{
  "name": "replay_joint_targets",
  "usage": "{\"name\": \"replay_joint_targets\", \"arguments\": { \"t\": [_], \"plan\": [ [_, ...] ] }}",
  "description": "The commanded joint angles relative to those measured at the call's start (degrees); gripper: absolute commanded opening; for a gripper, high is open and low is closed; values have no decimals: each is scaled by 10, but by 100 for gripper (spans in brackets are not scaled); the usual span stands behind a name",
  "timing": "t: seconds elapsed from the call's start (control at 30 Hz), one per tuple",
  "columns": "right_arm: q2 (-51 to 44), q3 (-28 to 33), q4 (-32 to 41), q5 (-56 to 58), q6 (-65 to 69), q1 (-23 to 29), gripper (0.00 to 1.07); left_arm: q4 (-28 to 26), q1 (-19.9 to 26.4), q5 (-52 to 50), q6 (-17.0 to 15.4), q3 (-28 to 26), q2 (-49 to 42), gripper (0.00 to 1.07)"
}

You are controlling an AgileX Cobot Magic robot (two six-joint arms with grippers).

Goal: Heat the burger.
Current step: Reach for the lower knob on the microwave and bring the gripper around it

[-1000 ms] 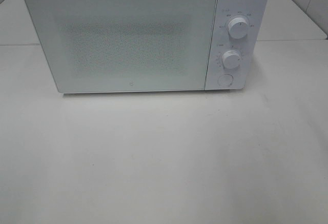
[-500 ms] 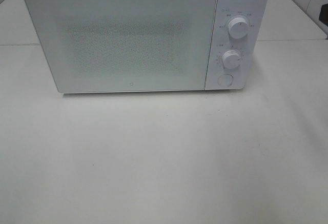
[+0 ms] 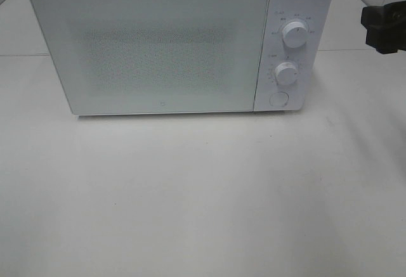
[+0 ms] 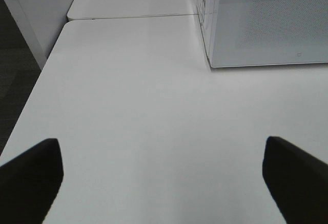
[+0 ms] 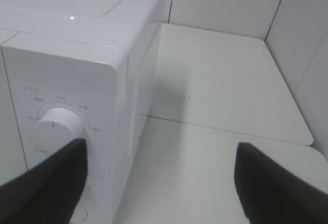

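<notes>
Hovering beside closed microwave [image 3: 152, 49], right claw [image 5: 160, 155] spread wide, empty; left claw [image 4: 161, 152] likewise.

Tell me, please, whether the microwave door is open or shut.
Shut: the door sits flush against the control panel, no gap.

The burger is out of sight in every view right now. The white microwave [image 3: 181, 42] stands upright and square-on, its door [image 3: 127, 68] fully shut. The speckled window shows nothing of what's inside.
</notes>
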Motion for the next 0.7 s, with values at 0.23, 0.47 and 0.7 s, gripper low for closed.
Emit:
{"name": "replay_joint_targets", "arguments": {
  "t": [0.23, 0.47, 0.7],
  "plan": [
    [84, -4, 136, -117, -140, 61, 76, -2, 1, -9, -2, 0, -9, 98],
    [162, -4, 231, -207, -159, 139, 76, -2, 1, -9, -2, 0, -9, 98],
    [219, -4, 292, -283, -159, 193, 76, -2, 1, -9, -2, 0, -9, 98]
  ]
}}
